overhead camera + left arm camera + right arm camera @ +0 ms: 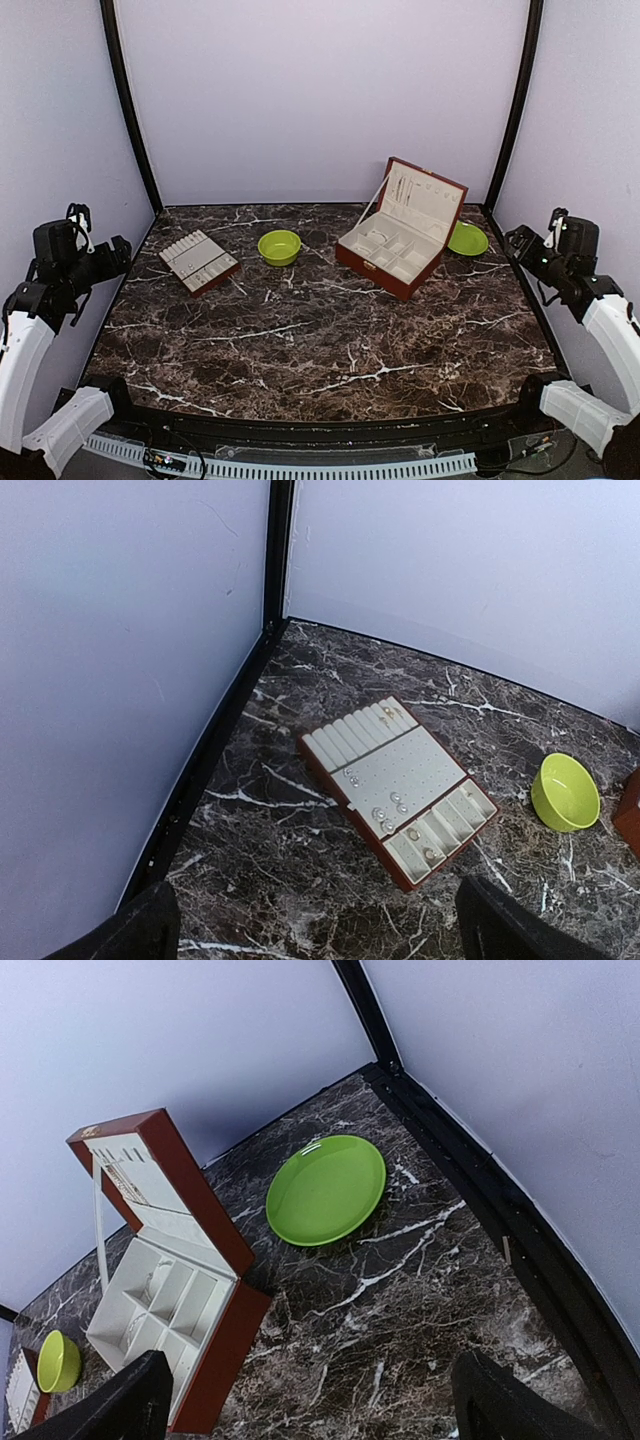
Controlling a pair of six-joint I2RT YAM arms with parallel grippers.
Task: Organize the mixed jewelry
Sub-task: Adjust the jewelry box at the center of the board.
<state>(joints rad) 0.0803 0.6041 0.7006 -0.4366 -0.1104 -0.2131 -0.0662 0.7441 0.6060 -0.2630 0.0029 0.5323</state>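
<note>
The mixed jewelry (388,818) shows as several tiny silvery pieces on the cream pad and in the slots of a flat red-brown tray (322,765), which lies at the table's back left (198,262). Fine chains (123,1178) hang inside the raised lid of the open red-brown box (398,235), and a pale piece lies in one compartment (158,1276). My left gripper (318,910) hovers open above the table, short of the tray. My right gripper (312,1380) is open too, over bare marble between the box (215,1350) and the right wall. Neither holds anything.
A lime-green bowl (279,247) stands between tray and box. A lime-green plate (467,238) lies right of the box near the back right corner (326,1189). Black frame rails and pale walls enclose the dark marble table (320,340).
</note>
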